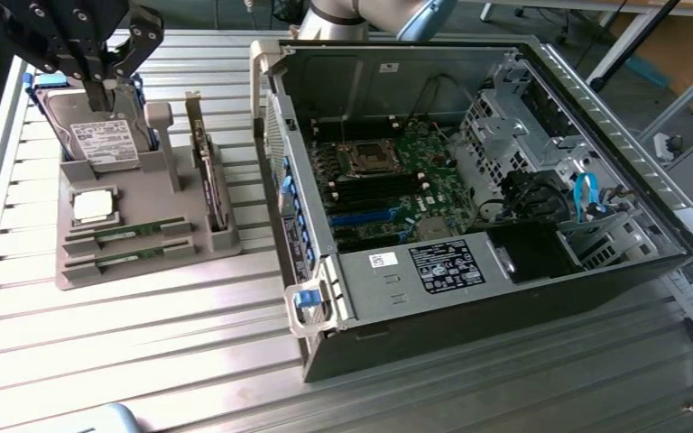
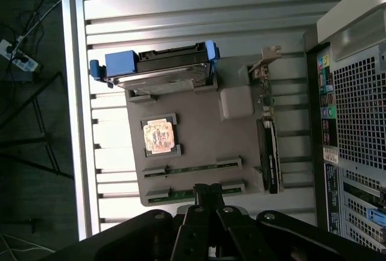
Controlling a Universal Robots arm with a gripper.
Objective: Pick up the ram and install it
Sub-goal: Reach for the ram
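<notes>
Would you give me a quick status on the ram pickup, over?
Gripper over parts tray, clear of it. Both ram sticks in tray slots, uninstalled. Nothing lying over them.

Black hand of angular linkages, pale grey arm with blue cap.

A robotics lab or workshop — a slatted aluminium bench carries an opened computer case and a parts holder, power strip on the floor.
</notes>
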